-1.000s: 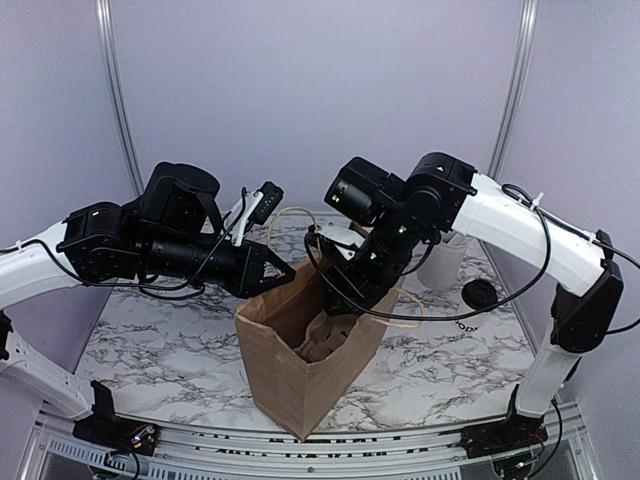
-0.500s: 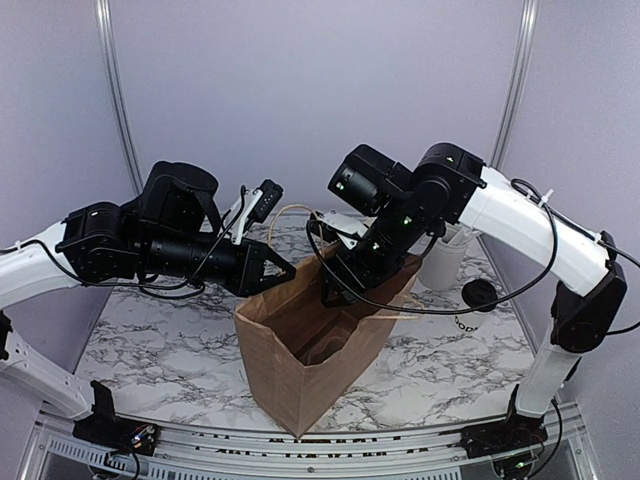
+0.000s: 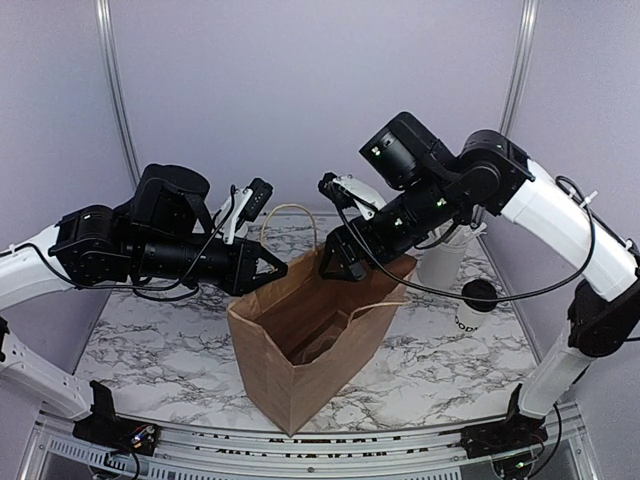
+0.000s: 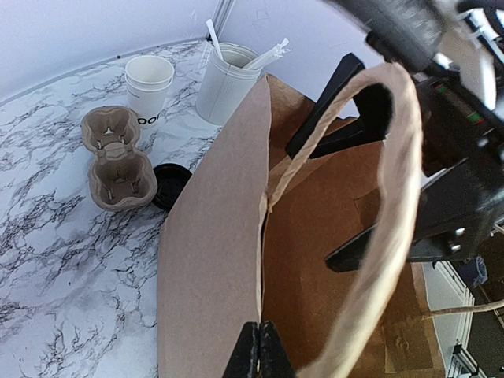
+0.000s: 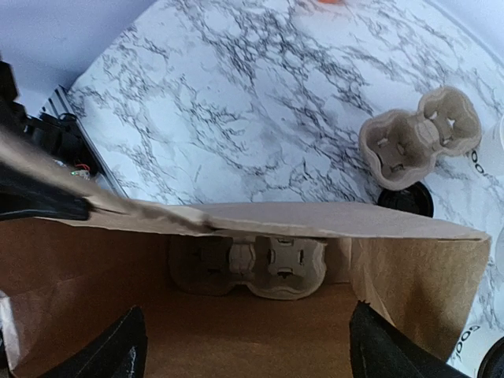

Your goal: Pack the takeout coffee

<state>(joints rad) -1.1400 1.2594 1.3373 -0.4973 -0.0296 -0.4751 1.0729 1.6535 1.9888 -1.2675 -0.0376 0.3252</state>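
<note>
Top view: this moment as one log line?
left gripper: shut on paper bag | right gripper: open over bag | takeout coffee: on table

Soft, even light, faint shadows; close objects blur in wrist views

The right gripper (image 5: 248,350) hangs over the open mouth of a brown paper bag (image 5: 260,228). Its two dark fingertips (image 5: 118,350) are spread wide at the bottom corners of the view, with nothing held between them. On the bag's floor lies a pulp cup carrier (image 5: 248,268) (its far side tucked under the bag's rim). At the left edge, the left gripper (image 5: 75,206) pinches that rim. Beyond the bag, on the marble table (image 5: 236,94), rests a second carrier (image 5: 420,138), with a black lid (image 5: 405,201) just beside it. In the lower right corner, a sliver of the coffee cup (image 5: 471,337) shows.
</note>
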